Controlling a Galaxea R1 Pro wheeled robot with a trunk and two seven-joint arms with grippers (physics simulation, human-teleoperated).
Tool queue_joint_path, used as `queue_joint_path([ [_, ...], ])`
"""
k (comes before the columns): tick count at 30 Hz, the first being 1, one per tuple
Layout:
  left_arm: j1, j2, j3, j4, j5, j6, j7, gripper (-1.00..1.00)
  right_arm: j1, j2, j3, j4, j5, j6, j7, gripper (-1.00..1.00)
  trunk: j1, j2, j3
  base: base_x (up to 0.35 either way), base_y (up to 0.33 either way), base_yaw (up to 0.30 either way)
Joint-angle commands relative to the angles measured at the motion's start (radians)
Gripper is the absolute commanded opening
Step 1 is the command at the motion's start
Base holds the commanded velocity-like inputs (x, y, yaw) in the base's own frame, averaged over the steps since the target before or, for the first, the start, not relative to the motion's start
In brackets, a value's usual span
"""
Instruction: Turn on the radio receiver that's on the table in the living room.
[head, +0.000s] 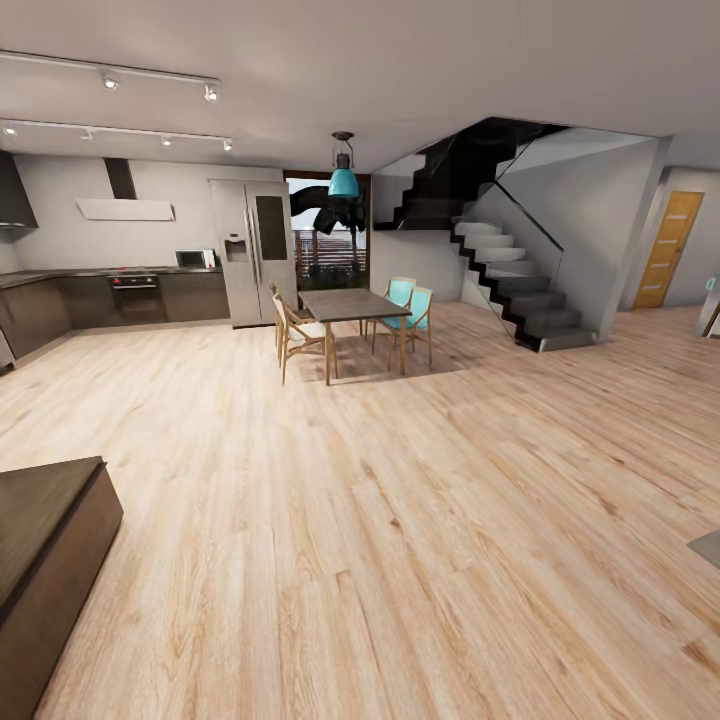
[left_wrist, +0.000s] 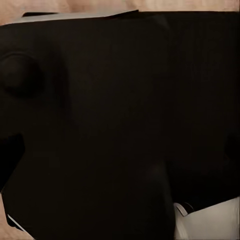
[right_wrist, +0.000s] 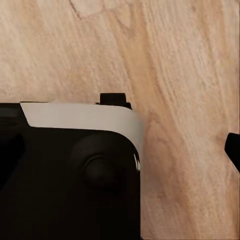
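We judge ourselves to be at the travelling step, not yet at the living room; the head view looks across a wide light wood floor into the kitchen-dining area, with a staircase at the right, a steel fridge and dark kitchen counters along the far wall at the left, and a teal pendant lamp hanging above a tall dark dining table with wooden chairs around it; that is not the table we want. A dark low cabinet sits at the near left, an orange door far right, and a grey sliver at the right edge is too small to name. The radio receiver and its low grey table are nowhere in these pictures, so we cannot say where they lie; the next move, as we judge it, calls for turning the base or head until the living room comes into sight, then driving toward it.

Our hands: the left wrist view faces dark robot body close up, the right wrist view a black and white body part over floorboards; whether either gripper is open, closed or holding anything we cannot tell.
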Motion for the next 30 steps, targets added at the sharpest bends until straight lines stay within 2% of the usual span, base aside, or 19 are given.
queue_joint_path([
  [1, 0.0, -0.002, 0.0, -0.006, -0.001, 0.003, 0.0, 1.0, 0.0, -0.006, 0.0, -0.006, 0.0, 0.0, 0.002, 1.0, 0.0, 0.0, 0.0, 0.0, 0.0, 0.0],
  [5, 0.0, -0.009, -0.001, -0.028, -0.004, 0.025, 0.002, 1.0, 0.0, -0.028, -0.002, -0.028, -0.001, -0.002, 0.007, 1.0, 0.0, 0.0, 0.0, 0.0, 0.0, 0.0],
  [6, 0.0, -0.01, -0.001, -0.363, -0.004, 0.072, 0.003, 1.0, -0.001, -0.154, -0.002, -0.266, -0.001, -0.002, 0.007, 1.0, 0.0, 0.0, 0.0, 0.0, 0.0, 0.0],
  [11, -0.005, -0.011, -0.001, -0.48, -0.004, 0.187, 0.004, 1.0, -0.001, -0.164, 0.003, -0.265, 0.0, -0.003, 0.009, 1.0, 0.0, 0.0, 0.0, 0.0, 0.0, 0.0],
  [14, -0.005, -0.009, 0.0, -0.512, 0.0, 0.197, 0.001, 1.0, 0.0, -0.165, 0.005, -0.264, 0.0, -0.003, 0.009, 1.0, 0.0, 0.0, 0.0, 0.0, 0.0, 0.0],
  [17, -0.006, -0.007, 0.002, -0.522, 0.003, 0.151, -0.003, 1.0, 0.0, -0.166, 0.006, -0.261, -0.003, -0.003, 0.009, 1.0, 0.0, 0.0, 0.0, 0.0, 0.0, -0.053],
  [20, -0.006, -0.005, 0.003, -0.5, 0.001, 0.073, -0.006, 1.0, 0.0, -0.166, 0.007, -0.26, -0.004, -0.003, 0.009, 1.0, 0.0, 0.0, 0.0, 0.0, 0.0, -0.191],
  [24, -0.006, -0.002, 0.005, -0.478, 0.0, 0.041, -0.005, 1.0, 0.0, -0.166, 0.008, -0.258, -0.005, -0.003, 0.009, 1.0, 0.0, 0.0, 0.0, 0.0, 0.0, -0.257],
  [30, -0.006, -0.003, 0.008, -0.471, -0.001, 0.027, -0.005, 1.0, 0.0, -0.166, 0.007, -0.258, -0.007, -0.001, 0.011, 1.0, 0.0, 0.0, 0.0, 0.0, 0.0, -0.275],
])
